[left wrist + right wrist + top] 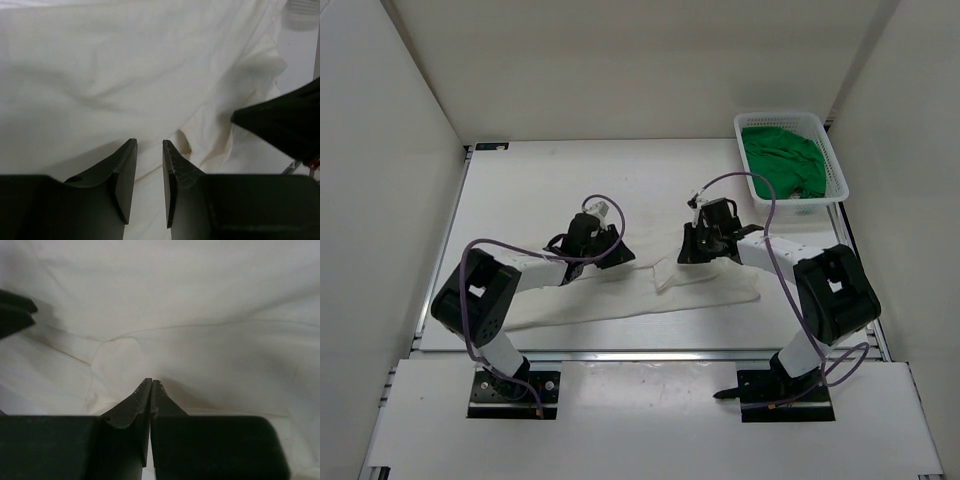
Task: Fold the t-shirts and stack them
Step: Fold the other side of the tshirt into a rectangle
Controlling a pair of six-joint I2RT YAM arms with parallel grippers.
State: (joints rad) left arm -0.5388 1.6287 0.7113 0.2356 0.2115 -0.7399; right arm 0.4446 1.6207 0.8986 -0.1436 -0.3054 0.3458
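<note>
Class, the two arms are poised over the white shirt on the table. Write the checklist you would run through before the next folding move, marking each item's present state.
1. Left tool open: ok; a gap shows between its fingers.
2. Right tool pinching cloth: cannot tell; it is shut at a crease.
3. White shirt lying flat: not ok; bunched and creased.
4. Green shirt out of the way: ok; in the basket.
5. Tools apart from each other: ok.

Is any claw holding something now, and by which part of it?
Left claw: open, holding nothing. Right claw: shut at the white t-shirt; a pinch cannot be told.
</note>
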